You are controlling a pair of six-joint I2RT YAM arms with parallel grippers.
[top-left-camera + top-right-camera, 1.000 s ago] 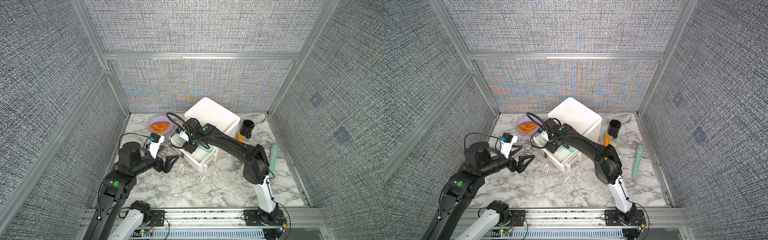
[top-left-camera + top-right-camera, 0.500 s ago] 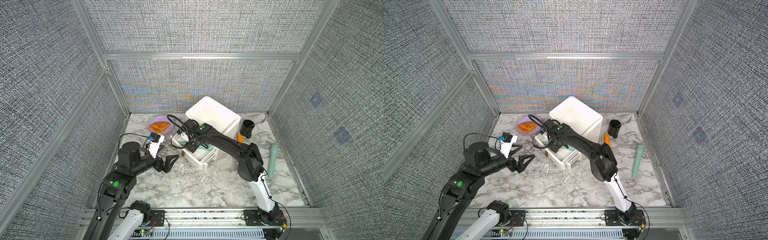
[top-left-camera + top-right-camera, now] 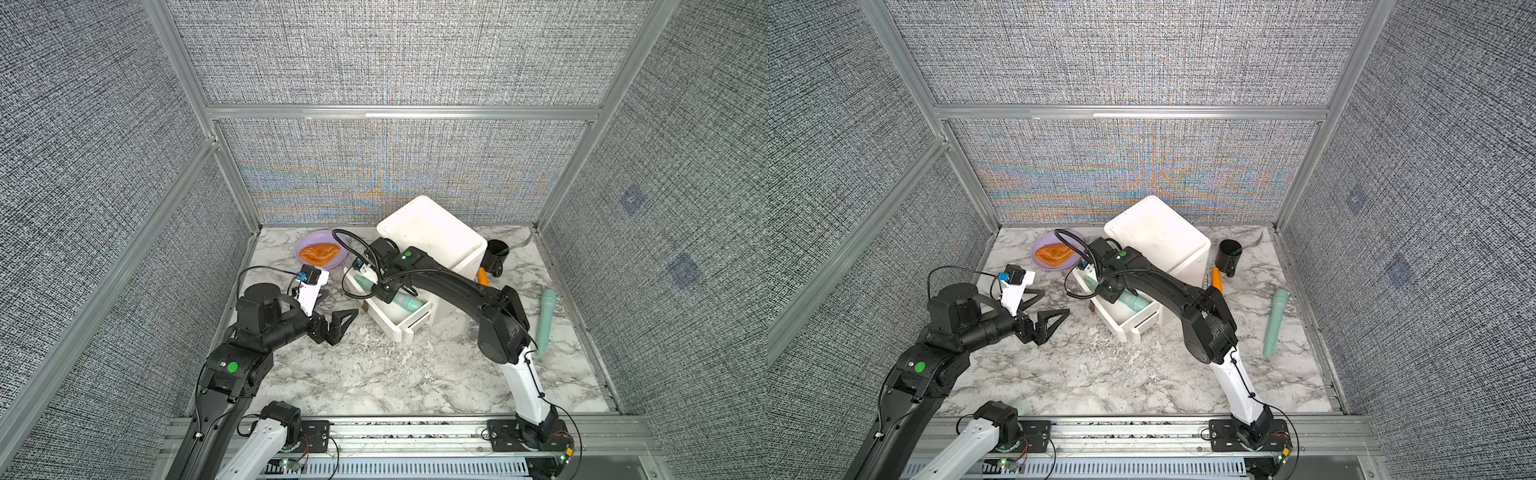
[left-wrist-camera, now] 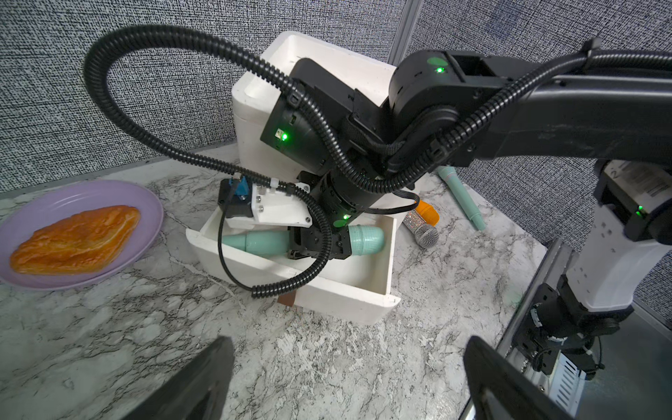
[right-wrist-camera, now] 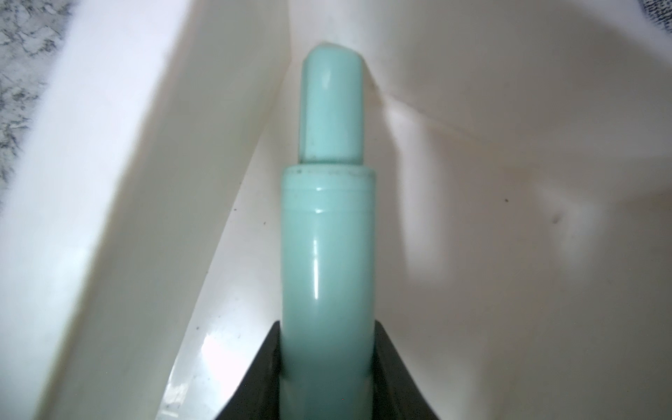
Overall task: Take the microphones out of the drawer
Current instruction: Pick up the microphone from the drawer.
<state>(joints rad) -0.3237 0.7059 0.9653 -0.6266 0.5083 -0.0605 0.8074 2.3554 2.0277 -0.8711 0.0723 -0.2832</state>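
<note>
Gripping the teal microphone (image 5: 327,236) by its body, the right end effector (image 5: 327,349) sits inside the open drawer (image 3: 390,322) at centre frame; lifting it out remains. The left end effector (image 3: 341,326) hangs spread wide and empty, lower left of the drawer.

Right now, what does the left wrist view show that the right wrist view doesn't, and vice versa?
Only left wrist: the purple plate with a pastry, plus a silver-headed microphone and a loose teal microphone outside the drawer. Only right wrist: gripper fingers flush against both sides of the teal microphone. Both: the right gripper around that microphone, lying in the drawer.
</note>
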